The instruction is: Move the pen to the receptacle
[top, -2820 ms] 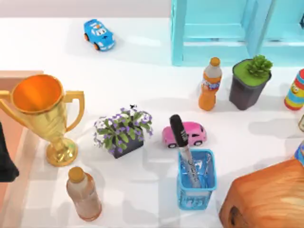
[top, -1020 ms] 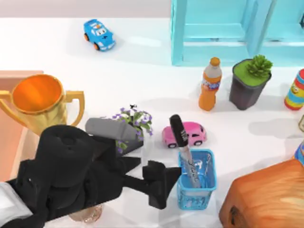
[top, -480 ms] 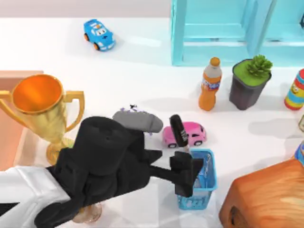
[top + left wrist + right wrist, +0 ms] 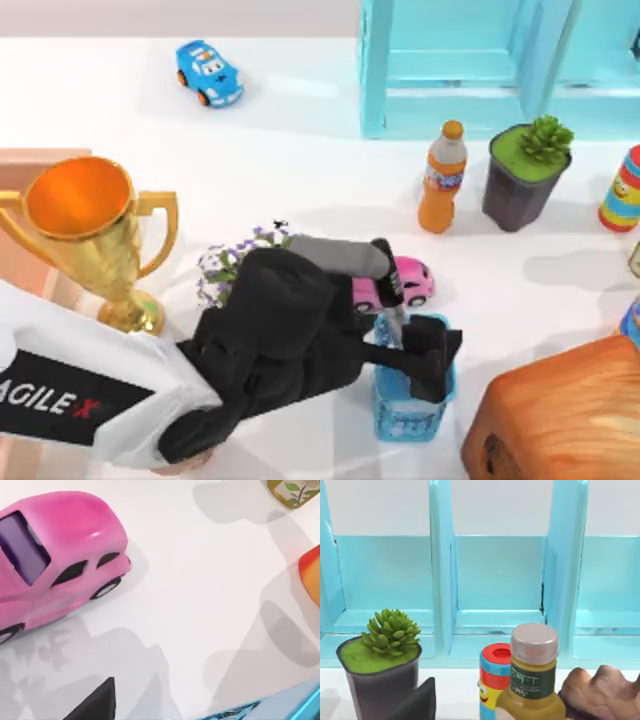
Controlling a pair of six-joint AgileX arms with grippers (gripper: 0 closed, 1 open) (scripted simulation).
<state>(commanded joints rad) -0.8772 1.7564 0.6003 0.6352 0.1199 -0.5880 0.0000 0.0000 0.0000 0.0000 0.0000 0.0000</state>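
My left jaws point(image 4: 425, 358) hang over the blue basket point(image 4: 412, 425), reached in low across the desk point(image 4: 300, 130) from its left side. The pen point(image 4: 388, 290) stands in that basket, black cap up and leaning back toward the pink toy car point(image 4: 412, 281) just behind it; its barrel runs down into the basket right beside my jaws. I judge I have come here to take the pen by its barrel, since the cap end is the part that stands free above the rim. Whether my jaws are spread or closed, and whether they touch the pen at all, I cannot tell: my own dark wrist covers the spot from above.

My left wrist camera looks past the pink car point(image 4: 55, 555) and catches a strip of the basket's blue rim point(image 4: 270, 707), but not the pen. My arm also hides most of the flowering plant point(image 4: 225, 265) and the bottle near the desk's front edge. The gold trophy point(image 4: 85, 235) stands well off beside my arm.

My right arm is parked away at the right, its camera facing the blue shelf point(image 4: 500, 580).
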